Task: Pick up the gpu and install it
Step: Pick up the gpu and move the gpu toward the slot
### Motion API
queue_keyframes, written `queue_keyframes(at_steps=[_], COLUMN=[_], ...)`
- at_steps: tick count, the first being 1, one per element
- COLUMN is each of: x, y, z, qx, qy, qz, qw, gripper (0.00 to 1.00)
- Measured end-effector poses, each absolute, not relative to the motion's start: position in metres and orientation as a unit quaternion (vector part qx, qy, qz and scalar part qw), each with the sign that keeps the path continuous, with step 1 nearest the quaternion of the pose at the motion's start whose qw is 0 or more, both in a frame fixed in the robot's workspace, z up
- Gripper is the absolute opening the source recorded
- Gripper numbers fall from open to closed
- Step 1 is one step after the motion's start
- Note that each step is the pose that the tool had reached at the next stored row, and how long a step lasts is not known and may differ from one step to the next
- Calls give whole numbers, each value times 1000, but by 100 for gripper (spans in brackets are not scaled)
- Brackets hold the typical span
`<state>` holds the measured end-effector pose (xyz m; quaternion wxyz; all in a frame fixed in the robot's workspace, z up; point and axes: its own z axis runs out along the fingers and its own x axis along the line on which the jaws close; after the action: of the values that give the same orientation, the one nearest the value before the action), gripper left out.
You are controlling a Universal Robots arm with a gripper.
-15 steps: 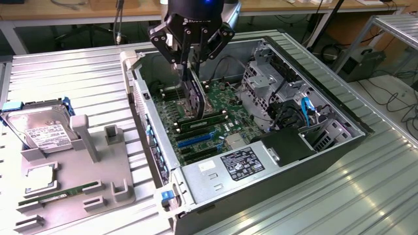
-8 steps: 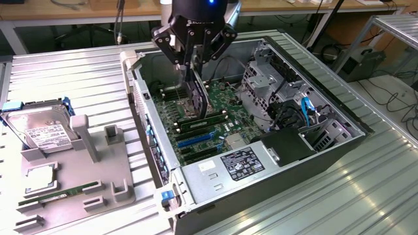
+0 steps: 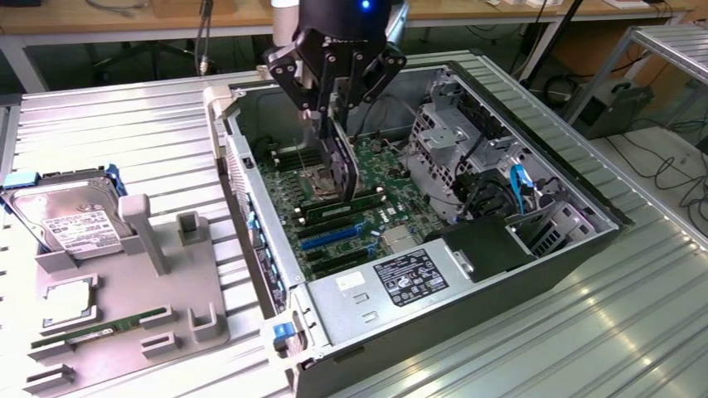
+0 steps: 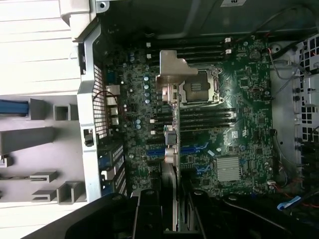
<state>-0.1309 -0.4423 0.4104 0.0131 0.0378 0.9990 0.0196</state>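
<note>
**GPU held on edge inside the open case**

A ribbed sheet-metal surface (image 3: 122,124), pale and reflective, carries everything. Behind it, toward twelve o'clock in the exterior view, a wood-topped bench (image 3: 66,21) runs across the room. Dark cables (image 3: 675,166) trail over the floor toward three o'clock.

An open computer case (image 3: 498,332) of grey and black steel lies on its side at the middle of the surface, with its green motherboard (image 3: 387,178) facing up. At nine o'clock of the case sits a grey moulded holder (image 3: 133,286). It carries a silver hard drive (image 3: 66,220) with a white label, a square processor chip (image 3: 69,303) and a narrow green memory stick (image 3: 99,329).

The black jaws hang over the case toward twelve o'clock, closed on the top edge of the gpu (image 3: 345,166). The card is a thin, flat black rectangle, and it hangs upright straight below them. Its lower end hangs in the air above the board, over the memory slots.

In the wrist view the card is seen edge-on. Its pale metal bracket (image 4: 172,74) appears just beside the square processor socket (image 4: 199,89), and a finned silver heatsink (image 4: 229,169) sits further along the board. Blue expansion slots (image 3: 332,235) lie at six o'clock of the card, with a boxy power supply (image 3: 409,274) beyond them
</note>
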Motion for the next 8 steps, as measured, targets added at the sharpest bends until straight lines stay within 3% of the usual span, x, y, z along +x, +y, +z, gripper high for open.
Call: queue_keyframes(at_steps=[8], x=[-122], y=[-441], z=[408], qx=[38], qy=[999], qz=[20], qw=[13], gripper=[26])
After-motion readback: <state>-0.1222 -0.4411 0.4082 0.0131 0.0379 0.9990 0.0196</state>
